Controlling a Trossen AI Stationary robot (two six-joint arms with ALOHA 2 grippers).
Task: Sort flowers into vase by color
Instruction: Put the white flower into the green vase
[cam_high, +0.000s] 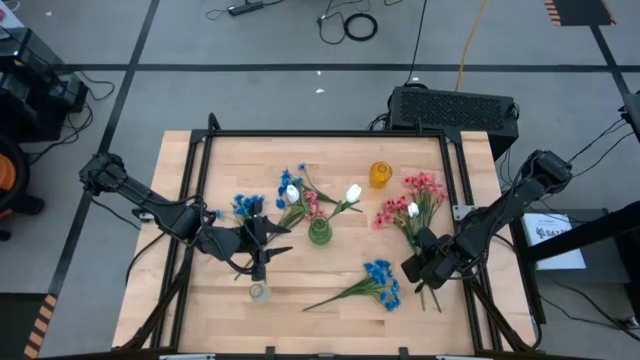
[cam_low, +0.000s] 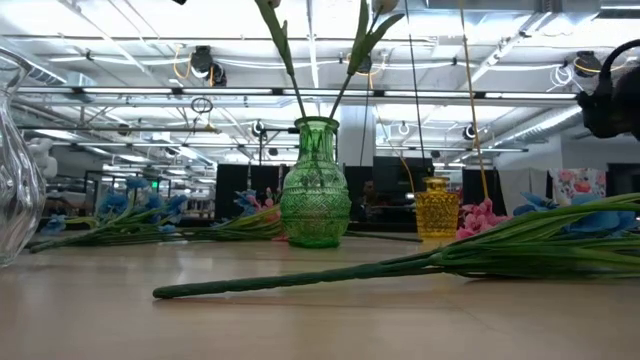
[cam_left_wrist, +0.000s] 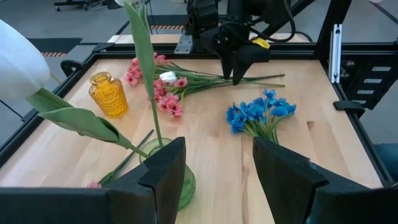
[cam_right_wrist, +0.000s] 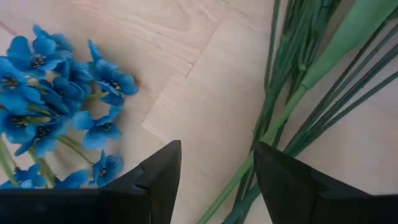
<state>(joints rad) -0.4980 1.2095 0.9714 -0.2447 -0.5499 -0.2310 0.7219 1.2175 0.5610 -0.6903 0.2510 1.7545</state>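
A green vase (cam_high: 319, 232) stands mid-table with two white buds (cam_high: 352, 193) in it. Loose flowers lie flat on the wood: a pink bunch with a white bud (cam_high: 410, 205), a blue spray (cam_high: 380, 282) near the front, blue ones (cam_high: 245, 205) at the left, and a mixed heap (cam_high: 300, 195). My left gripper (cam_left_wrist: 217, 180) hovers open just left of the green vase (cam_left_wrist: 171, 180), with nothing between its fingers. My right gripper (cam_right_wrist: 217, 180) points down, open, over the pink bunch's green stems (cam_right_wrist: 292, 93), which run under the gap. The blue spray (cam_right_wrist: 56, 87) lies beside it.
A yellow vase (cam_high: 379, 174) stands at the far side. A clear glass vase (cam_high: 259, 291) stands near the front edge, close to my left gripper (cam_high: 272, 243). A black frame rail (cam_high: 320, 133) borders the table. Bare wood lies between the green vase and the blue spray.
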